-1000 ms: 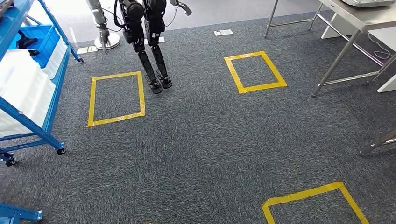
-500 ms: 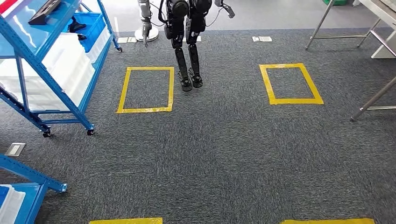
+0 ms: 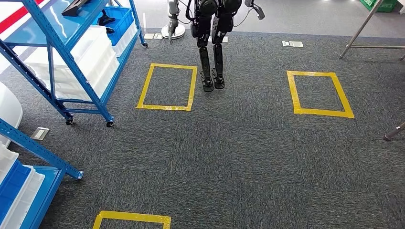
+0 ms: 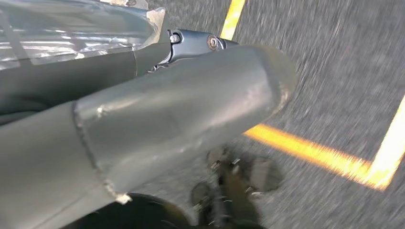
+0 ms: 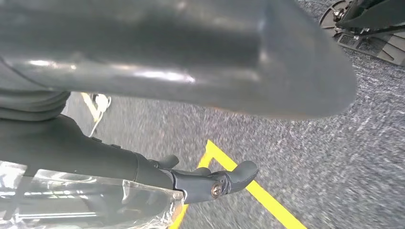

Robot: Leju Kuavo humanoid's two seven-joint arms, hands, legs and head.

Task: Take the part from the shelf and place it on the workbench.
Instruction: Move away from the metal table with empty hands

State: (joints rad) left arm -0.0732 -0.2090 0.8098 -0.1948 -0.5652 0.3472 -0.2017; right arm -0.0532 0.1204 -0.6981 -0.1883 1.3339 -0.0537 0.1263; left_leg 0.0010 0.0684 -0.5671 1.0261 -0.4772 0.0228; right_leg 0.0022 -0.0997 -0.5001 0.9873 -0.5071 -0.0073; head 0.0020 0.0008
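A blue wheeled shelf (image 3: pixel 79 71) stands at the left of the head view, holding white bins and a blue bin (image 3: pixel 119 19). A dark part (image 3: pixel 79 5) lies on its top level, and another dark piece (image 3: pixel 106 20) sits in the blue bin. My left hand (image 4: pixel 143 95) hangs above the grey carpet with its thumb and fingers apart, holding nothing. My right hand (image 5: pixel 167 57) hangs the same way over the carpet, its dark fingers (image 5: pixel 229 179) stretched out and empty. Both wrist views are blurred.
Another dark humanoid robot (image 3: pixel 215 43) stands at the back between two yellow tape squares (image 3: pixel 167 87) (image 3: pixel 319 93). A second blue rack (image 3: pixel 24 162) is close at the near left. Metal table legs (image 3: pixel 363 24) (image 3: pixel 394 132) show at the right.
The camera has turned to the left: the whole scene has slid right, the blue shelf has come further into view and the steel tables have nearly left it.
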